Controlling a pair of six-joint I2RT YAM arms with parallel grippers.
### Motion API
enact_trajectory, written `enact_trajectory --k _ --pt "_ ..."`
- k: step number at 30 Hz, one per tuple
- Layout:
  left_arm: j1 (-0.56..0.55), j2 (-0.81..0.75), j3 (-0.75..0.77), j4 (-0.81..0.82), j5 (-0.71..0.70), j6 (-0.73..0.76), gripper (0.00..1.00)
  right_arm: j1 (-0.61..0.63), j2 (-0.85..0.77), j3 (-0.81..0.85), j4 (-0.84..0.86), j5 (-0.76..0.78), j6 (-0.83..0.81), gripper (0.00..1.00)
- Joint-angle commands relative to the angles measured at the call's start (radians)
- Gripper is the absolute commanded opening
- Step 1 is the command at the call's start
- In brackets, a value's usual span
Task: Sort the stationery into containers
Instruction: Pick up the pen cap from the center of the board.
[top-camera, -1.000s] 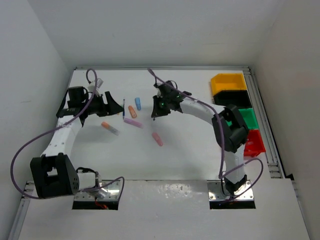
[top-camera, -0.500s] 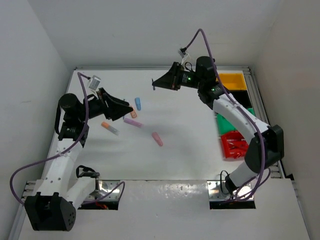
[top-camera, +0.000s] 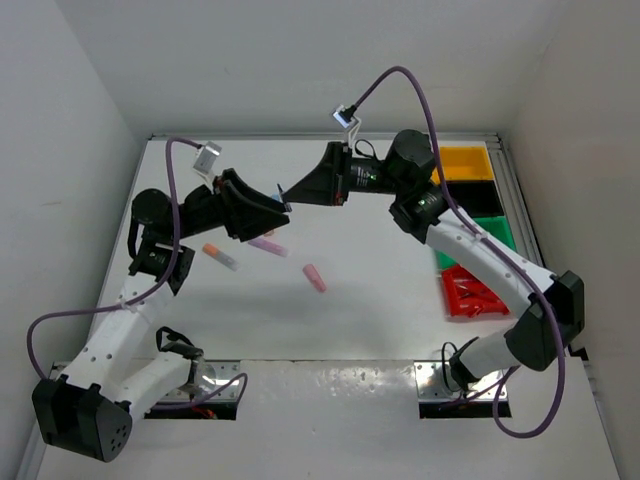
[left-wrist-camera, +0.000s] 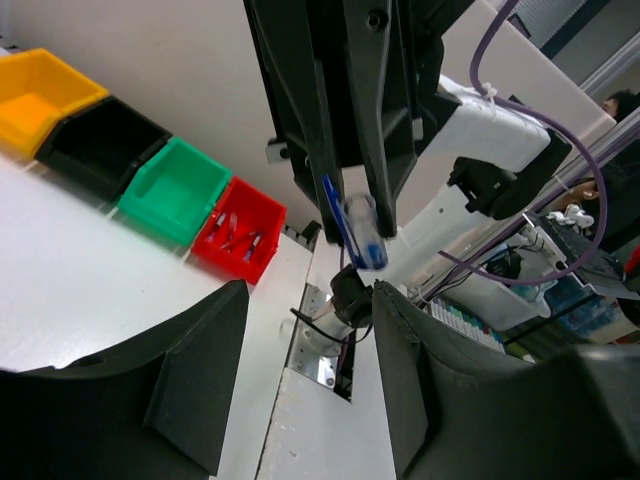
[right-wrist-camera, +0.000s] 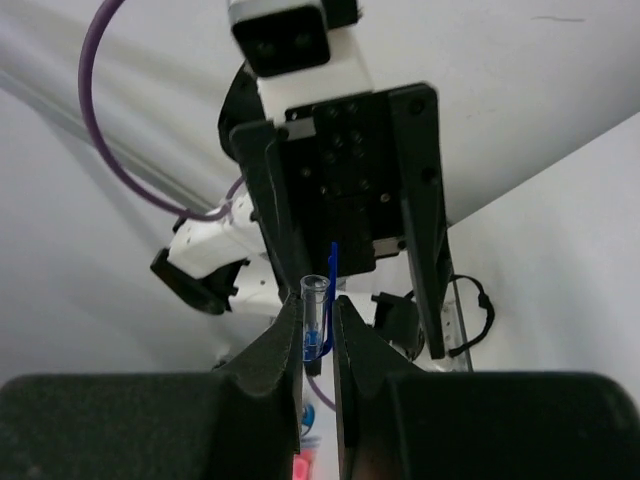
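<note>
On the left, the left arm is holding its black, hard-plastic left gripper (left-wrist-camera: 312, 295) up off the matte white table (top-camera: 380, 300). Its two broad, flat-faced fingers are standing apart, released and clasping nothing. A purple cable is looping along its white shell.

Below and beside it, three short chunky markers are lying on the table, well apart from one another. One is an orange marker (top-camera: 211, 249) with a greyish end, one is a lilac marker (top-camera: 268, 244), and one is a pink marker (top-camera: 315, 278). All three are blunt, rounded sticks with a dull pastel finish.

Between the two arms, in mid-air above the table, a single blue pen (left-wrist-camera: 360, 228) is hanging. It is slim and straight, with a clear glossy sleeve over a blue core and a thin blue clip running alongside. The right gripper (right-wrist-camera: 318, 308) is pinching it, its two narrow dark fingers clenched on the barrel. In the right wrist view the pen's free end is pointing into the gap between the left gripper's parted fingers, touching neither of them.

On the right, four rectangular bins of smooth moulded plastic are sitting in a row along the table's edge, each touching the next. They are a yellow bin (left-wrist-camera: 30, 100), a black bin (left-wrist-camera: 100, 140), a green bin (left-wrist-camera: 175, 185) and a red bin (left-wrist-camera: 240, 225). The red bin is holding a few thin pens, too small to count surely. The right arm, white-shelled with black joints, is arching over the green bin in the top view and hiding part of it.
</note>
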Motion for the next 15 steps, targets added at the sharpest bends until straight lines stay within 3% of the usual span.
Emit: enact_trajectory --k 1,15 --pt "-0.014 0.009 0.052 0.129 0.002 -0.060 0.58 0.006 -0.047 -0.030 0.080 -0.053 -0.006 0.00" --pt "-0.026 -0.011 0.091 0.209 0.045 -0.110 0.48 -0.012 -0.081 -0.067 0.093 -0.107 0.009 0.00"
